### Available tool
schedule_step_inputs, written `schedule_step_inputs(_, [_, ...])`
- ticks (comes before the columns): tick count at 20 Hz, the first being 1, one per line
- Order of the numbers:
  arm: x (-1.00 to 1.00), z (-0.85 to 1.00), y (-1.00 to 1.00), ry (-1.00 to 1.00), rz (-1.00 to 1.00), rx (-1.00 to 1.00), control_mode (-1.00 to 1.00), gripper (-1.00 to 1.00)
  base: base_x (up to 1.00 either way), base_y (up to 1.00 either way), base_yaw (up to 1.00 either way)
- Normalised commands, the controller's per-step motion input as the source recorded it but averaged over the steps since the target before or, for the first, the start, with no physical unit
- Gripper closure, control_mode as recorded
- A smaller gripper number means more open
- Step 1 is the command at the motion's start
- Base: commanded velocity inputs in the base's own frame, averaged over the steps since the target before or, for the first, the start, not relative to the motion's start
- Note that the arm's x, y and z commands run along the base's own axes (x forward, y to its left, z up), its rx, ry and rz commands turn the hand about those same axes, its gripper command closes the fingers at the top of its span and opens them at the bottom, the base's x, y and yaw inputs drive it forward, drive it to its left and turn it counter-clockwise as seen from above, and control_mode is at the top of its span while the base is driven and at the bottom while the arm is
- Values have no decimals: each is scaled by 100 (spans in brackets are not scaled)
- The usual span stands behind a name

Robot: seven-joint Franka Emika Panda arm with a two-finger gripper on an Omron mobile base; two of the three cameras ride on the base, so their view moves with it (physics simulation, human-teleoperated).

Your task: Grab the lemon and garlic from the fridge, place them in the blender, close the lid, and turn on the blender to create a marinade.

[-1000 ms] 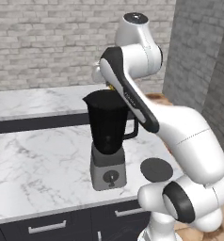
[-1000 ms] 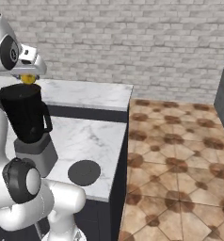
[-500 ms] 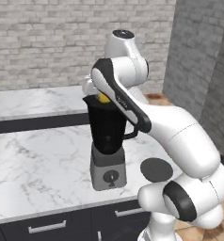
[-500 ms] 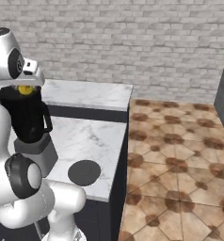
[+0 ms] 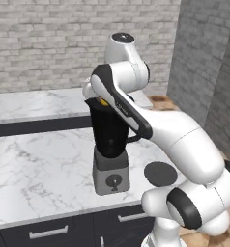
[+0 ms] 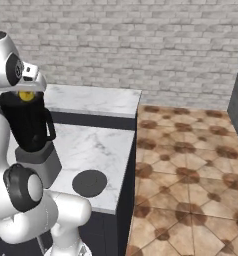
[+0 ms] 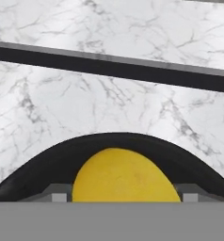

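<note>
While lemon (image 7: 125, 176) tops blender (image 5: 109, 144), lid (image 5: 160, 173) lies beside.

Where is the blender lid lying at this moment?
The lid lies flat on the marble counter, to the right of the blender base in the left base view, near the counter's front edge.

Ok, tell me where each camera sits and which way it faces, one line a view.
Left base view: behind the arm's left, looking forward and down at the blender and lid; arm rises lower right.
Right base view: behind its right, facing the blender, lid, tiled floor; arm lower left.
Hand view: on the hand, looking down at the lemon over the jar's mouth.
Both base views share blender, lid, lemon.
</note>
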Motion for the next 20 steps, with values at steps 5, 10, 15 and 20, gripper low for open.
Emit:
schedule_step_inputs(5, [31, 0, 6, -13, -4, 0, -100, -100, 0, 0, 0])
schedule_step_inputs(10, [-8, 4, 0, -20, 0, 0, -100, -100, 0, 0, 0])
schedule_step_inputs(15, [-17, 5, 0, -28, 0, 2, -100, -100, 0, 0, 0])
schedule_step_inputs(20, [0, 1, 0, -32, 0, 2, -100, -100, 0, 0, 0])
